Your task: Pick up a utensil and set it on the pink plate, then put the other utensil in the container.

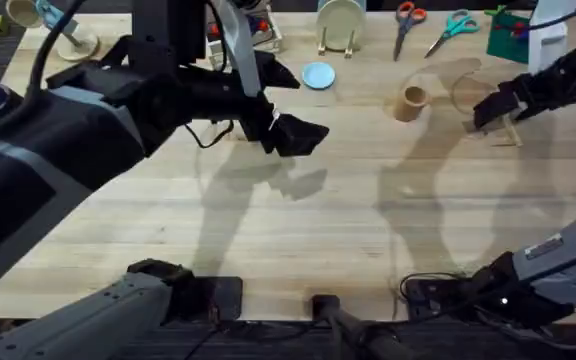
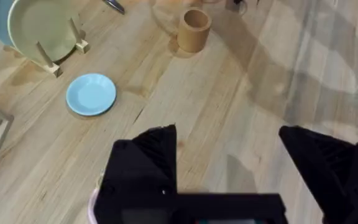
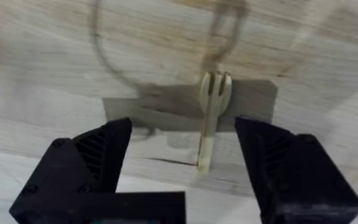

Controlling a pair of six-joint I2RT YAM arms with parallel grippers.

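Overhead: left claw hanging large and dark over the middle of the worktop, fingers apart and holding nothing. Right claw reaching to the far right of the worktop, hovering over a small pale fork. Container standing upright on the worktop, left of the right claw and well apart from the left claw. Light blue plate lying flat farther back, left of the container. Pale green plate propped upright in a rack at the far edge, 2 pairs of scissors lying to its right.

Left wrist: left claw spread wide, bare wood showing between the 2 black fingers. Pink plate peeking out as a thin pale pink rim beside the claw's body, mostly hidden. Light blue plate lying beyond, container upright farther off, green plate leaning in its rack.

Right wrist: right claw open, fingers well apart on either side of the other utensil. Fork lying on the wood with tines pointing away from the claw, not touching either finger.
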